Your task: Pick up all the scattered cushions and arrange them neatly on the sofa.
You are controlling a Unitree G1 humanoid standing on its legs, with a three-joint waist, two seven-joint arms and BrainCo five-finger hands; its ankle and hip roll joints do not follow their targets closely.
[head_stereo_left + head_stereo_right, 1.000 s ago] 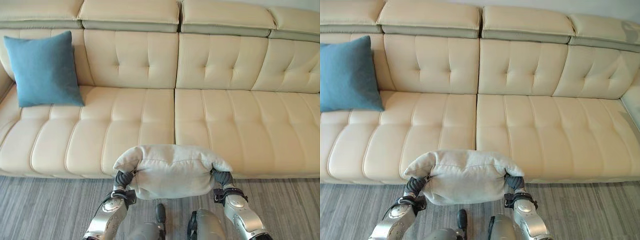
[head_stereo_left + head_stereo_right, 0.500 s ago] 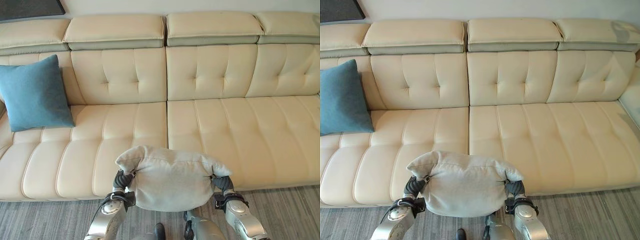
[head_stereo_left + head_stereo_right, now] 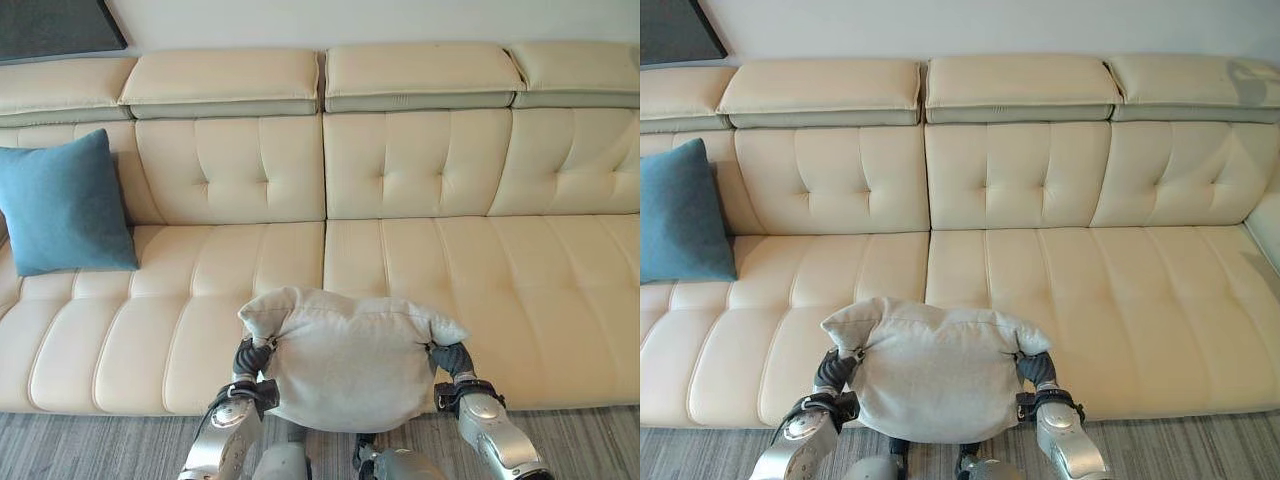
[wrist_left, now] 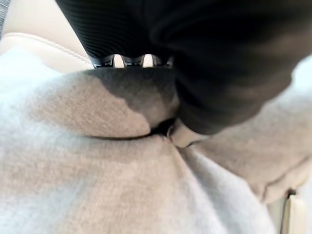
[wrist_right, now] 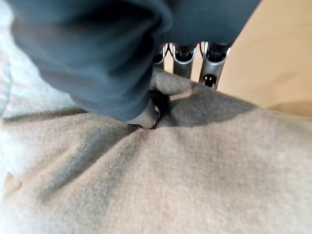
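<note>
I hold a light grey cushion (image 3: pixel 345 365) up by its two upper corners, in front of the middle of the cream sofa (image 3: pixel 480 270). My left hand (image 3: pixel 250 358) is shut on the cushion's left corner and my right hand (image 3: pixel 450 358) on its right corner. In the left wrist view the thumb digs into the grey cushion (image 4: pixel 97 185), with the fingers (image 4: pixel 131 61) behind it. The right wrist view has the fingers (image 5: pixel 212 63) and thumb pinching the grey cloth (image 5: pixel 170 185). A blue cushion (image 3: pixel 65 200) leans upright against the backrest at the sofa's left end.
The sofa's middle and right seats (image 3: pixel 520 280) lie bare behind the held cushion. A dark frame (image 3: pixel 55 25) hangs on the wall at the upper left. Grey striped floor (image 3: pixel 100 445) runs along the sofa's front.
The camera has moved, so the sofa sits lower in view and the wall shows. The grey cushion stays held in both hands and now overlaps more of the seat.
</note>
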